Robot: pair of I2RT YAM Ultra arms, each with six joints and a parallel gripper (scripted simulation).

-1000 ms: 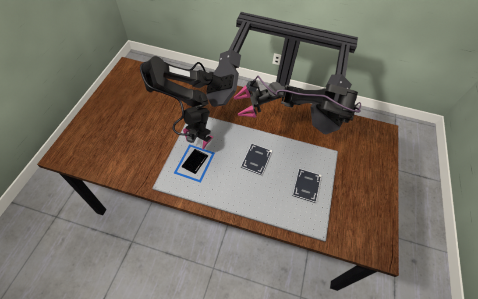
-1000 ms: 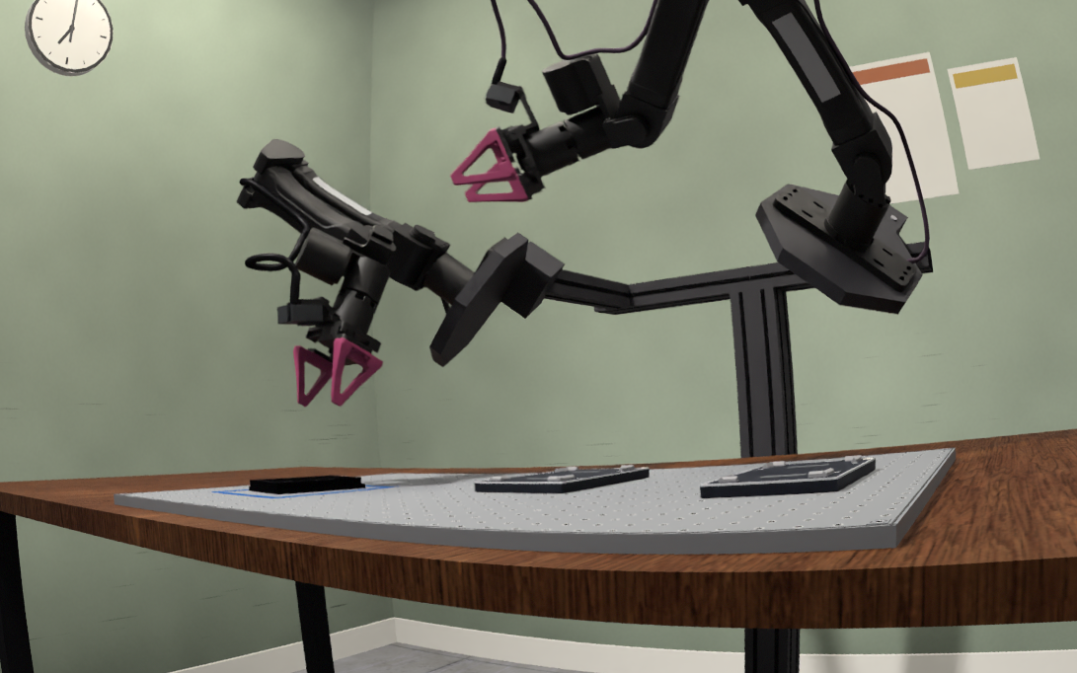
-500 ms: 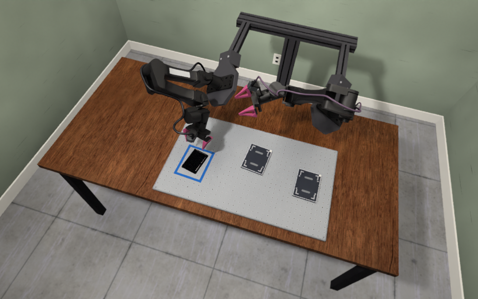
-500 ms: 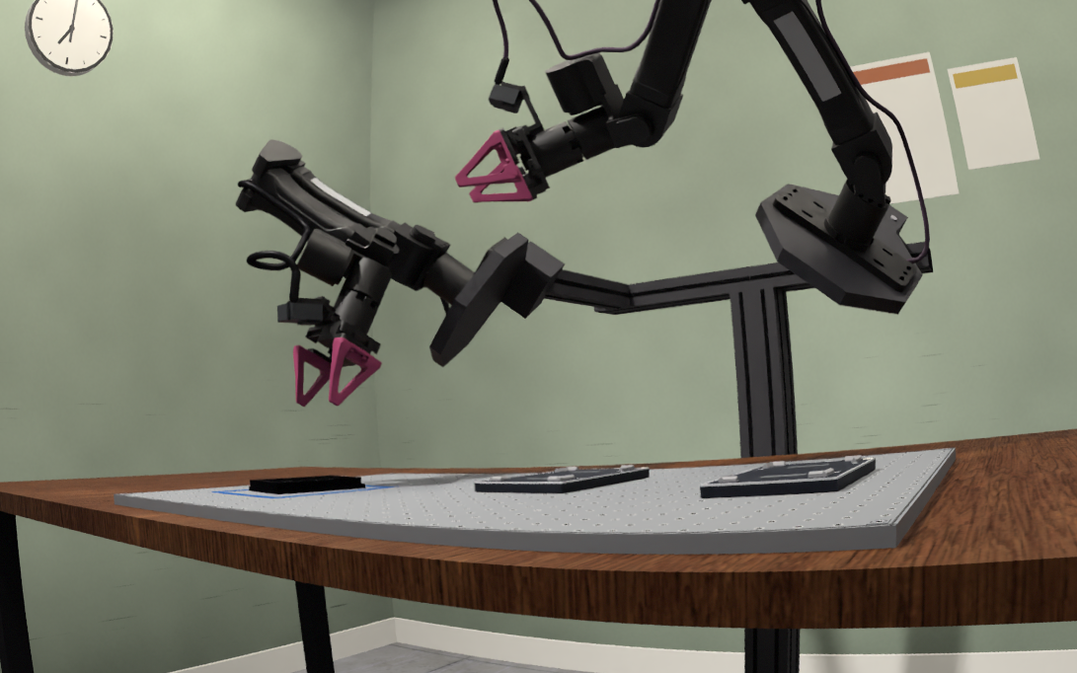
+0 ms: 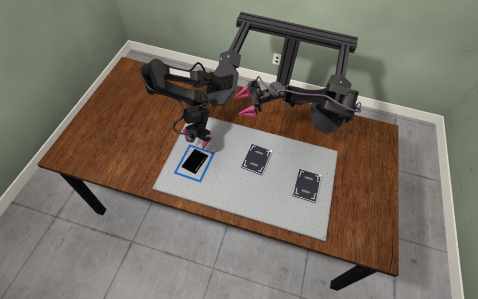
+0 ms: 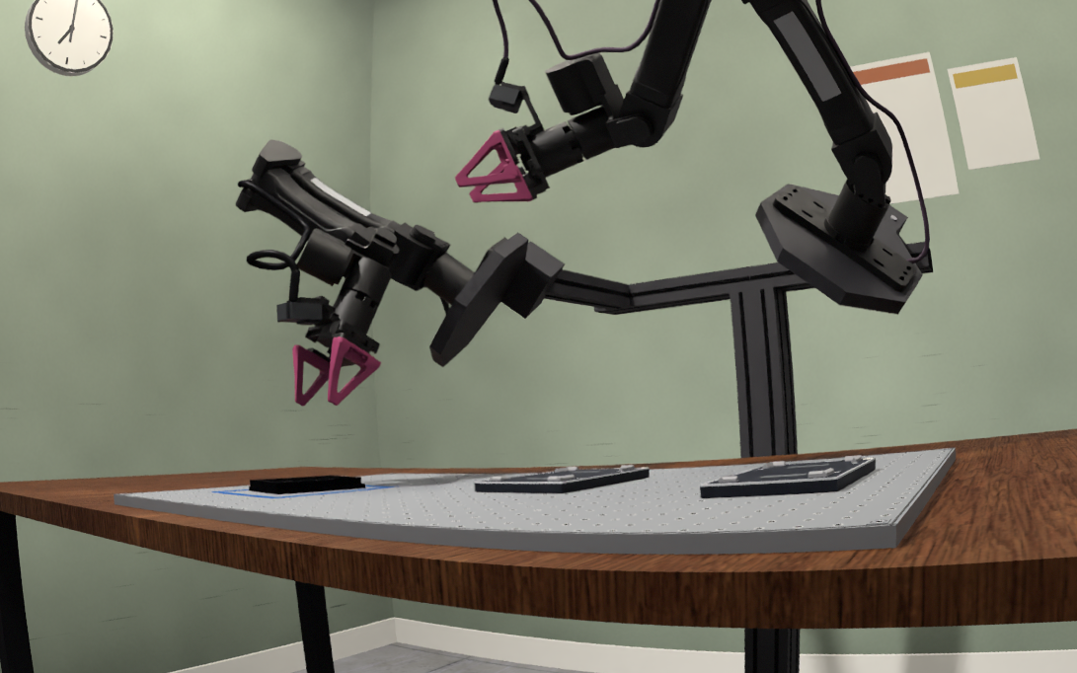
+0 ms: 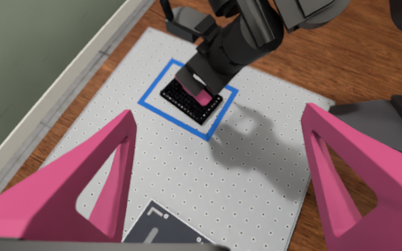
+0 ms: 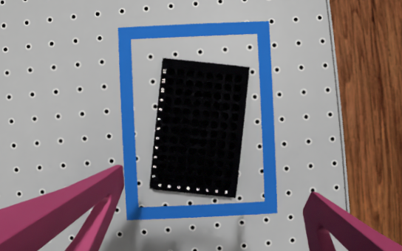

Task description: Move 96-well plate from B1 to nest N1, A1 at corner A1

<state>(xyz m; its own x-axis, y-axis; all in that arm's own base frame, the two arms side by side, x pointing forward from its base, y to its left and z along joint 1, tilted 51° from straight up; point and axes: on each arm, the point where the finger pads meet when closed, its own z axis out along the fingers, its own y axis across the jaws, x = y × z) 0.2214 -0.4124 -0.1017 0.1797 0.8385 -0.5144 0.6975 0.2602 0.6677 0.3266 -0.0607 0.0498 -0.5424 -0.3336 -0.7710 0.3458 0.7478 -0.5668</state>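
Note:
The black 96-well plate lies flat inside the blue outline of the bench spot on the grey perforated board. It also shows in the side view, the left wrist view and the right wrist view, slightly turned within the outline. My right gripper hangs open and empty above the plate's rear edge. My left gripper is open and empty, high up and back near the stand. I cannot make out the plate's cut corner.
Two dark plate nests with white locator marks sit on the board, one in the middle and one at the far end. The black frame stand rises behind the table.

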